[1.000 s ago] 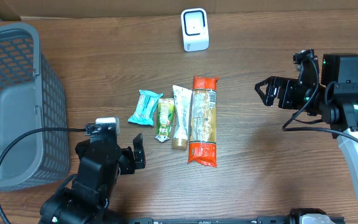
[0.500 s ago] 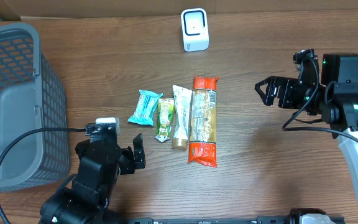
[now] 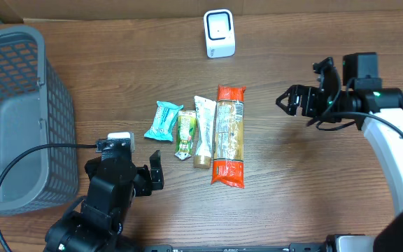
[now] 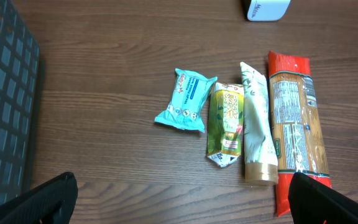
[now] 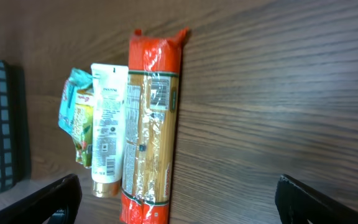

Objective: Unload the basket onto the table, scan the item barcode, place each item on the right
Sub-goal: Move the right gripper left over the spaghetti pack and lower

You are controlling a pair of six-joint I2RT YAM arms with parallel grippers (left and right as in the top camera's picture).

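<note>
Orange-ended pasta packet (image 3: 230,136) lies untouched; the right gripper (image 3: 290,100), wide open and empty, has swung nearer it, likely starting the pick for scanning.

The worktop (image 3: 117,70) looks like brown wood or wood-look laminate, fine-grained and matt. At nine o'clock the basket (image 3: 19,63) is matt grey plastic mesh. At twelve o'clock the scanner (image 3: 220,33) is smooth white plastic with a slight sheen. In the middle, the pasta packet (image 3: 229,136) is glossy clear film with orange printed ends. The tube (image 3: 202,129) is smooth white plastic with a tan cap. The green sachet (image 3: 185,133) and teal packet (image 3: 164,120) are shiny, crinkled wrappers. At three o'clock the right hand (image 3: 289,103) looks like matt black plastic, and its arm shell (image 3: 390,147) is smooth glossy white.
</note>
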